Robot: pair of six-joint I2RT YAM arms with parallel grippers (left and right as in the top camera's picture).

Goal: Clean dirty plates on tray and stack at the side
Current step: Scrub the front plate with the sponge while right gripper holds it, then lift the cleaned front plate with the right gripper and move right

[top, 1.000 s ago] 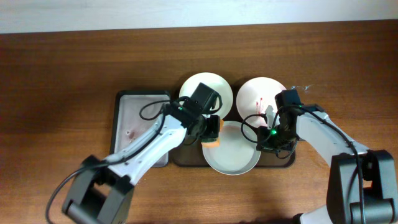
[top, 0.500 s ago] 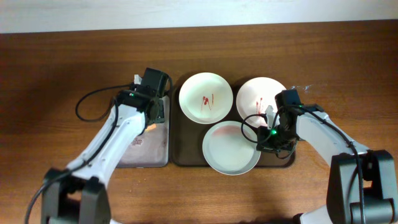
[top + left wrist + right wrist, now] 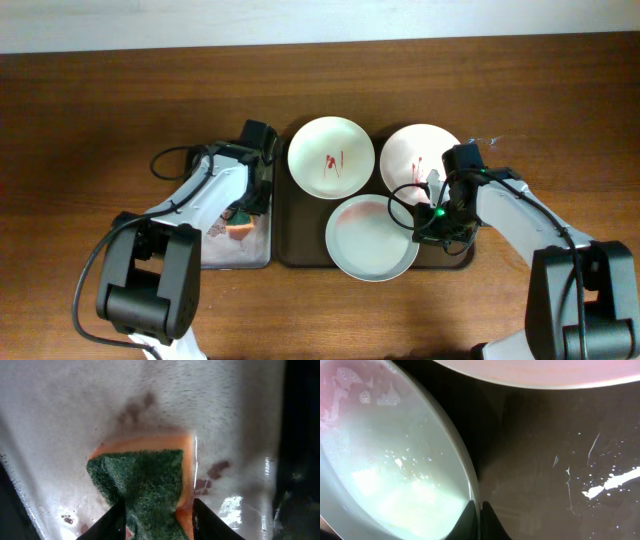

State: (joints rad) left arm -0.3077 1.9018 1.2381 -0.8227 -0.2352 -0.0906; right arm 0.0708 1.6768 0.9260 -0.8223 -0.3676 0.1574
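The brown wood table (image 3: pixel 100 100) is the biggest thing. On it lies one big dark brown tray (image 3: pixel 300 232), with its long side running left to right. Just left of it, side by side, is one smaller grey tray (image 3: pixel 222 252), with its long side running far to near.

Three round plates sit on the big tray. The white plate (image 3: pixel 331 158) is at the far left and has red marks on it. The pink plate (image 3: pixel 412 150) is at the far right and has red marks too. The green plate (image 3: pixel 365 240) is near the middle. It looks wet, and its near edge sticks out past the tray's near rim.

There are two arms. The left arm bends over the grey tray and points down. The right arm reaches in from the right over the big tray.

One sponge (image 3: pixel 140 477), green on top and orange below, lies on the grey tray. The left pincer (image 3: pixel 159 510) has a finger on each side of it. I cannot tell if it squeezes the sponge.

The right pincer (image 3: pixel 480 510) is pinched closed on the right rim of the green plate.
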